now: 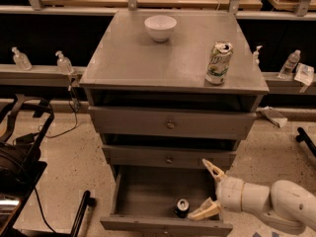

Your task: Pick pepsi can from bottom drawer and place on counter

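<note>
The pepsi can (181, 207), small and dark with a silver top, stands upright inside the open bottom drawer (153, 196), near its front right. My gripper (207, 189) is open, with cream fingers spread at the drawer's right side, just right of the can and not touching it. One finger (205, 211) lies low beside the can; the other (213, 170) points up near the middle drawer. The counter (148, 58) is the cabinet's grey top.
A white bowl (160, 27) sits at the counter's back. A dented white-and-green can (218, 63) stands at its right. Two shut knobbed drawers (170, 125) are above the open one. Small bottles (64, 62) line a side ledge. Dark equipment (19, 152) stands at left.
</note>
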You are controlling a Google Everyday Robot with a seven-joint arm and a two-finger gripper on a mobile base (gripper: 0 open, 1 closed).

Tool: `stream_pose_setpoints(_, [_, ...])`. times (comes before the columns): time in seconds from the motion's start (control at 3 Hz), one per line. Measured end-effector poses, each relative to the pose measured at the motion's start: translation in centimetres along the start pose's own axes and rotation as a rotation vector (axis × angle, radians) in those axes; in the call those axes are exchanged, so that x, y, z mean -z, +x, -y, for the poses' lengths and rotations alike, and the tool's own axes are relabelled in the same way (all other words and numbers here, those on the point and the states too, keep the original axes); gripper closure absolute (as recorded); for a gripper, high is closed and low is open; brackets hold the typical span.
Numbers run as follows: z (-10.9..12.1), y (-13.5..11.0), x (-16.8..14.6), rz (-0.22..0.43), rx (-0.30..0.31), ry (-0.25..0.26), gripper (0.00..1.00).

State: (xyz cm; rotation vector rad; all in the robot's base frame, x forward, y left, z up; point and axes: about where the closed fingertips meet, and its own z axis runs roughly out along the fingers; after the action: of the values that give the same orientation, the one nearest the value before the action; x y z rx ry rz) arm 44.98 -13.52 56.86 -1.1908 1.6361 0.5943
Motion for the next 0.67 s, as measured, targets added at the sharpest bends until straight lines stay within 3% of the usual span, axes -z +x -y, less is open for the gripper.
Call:
stream_pose_setpoints(0.33, [1.1,4.9,-3.1,0.049,0.058,0.043,0.0])
stream_pose_setpoints(0.67, [-0.7,8.2,-5.7,0.098,0.01,0.034,0.0])
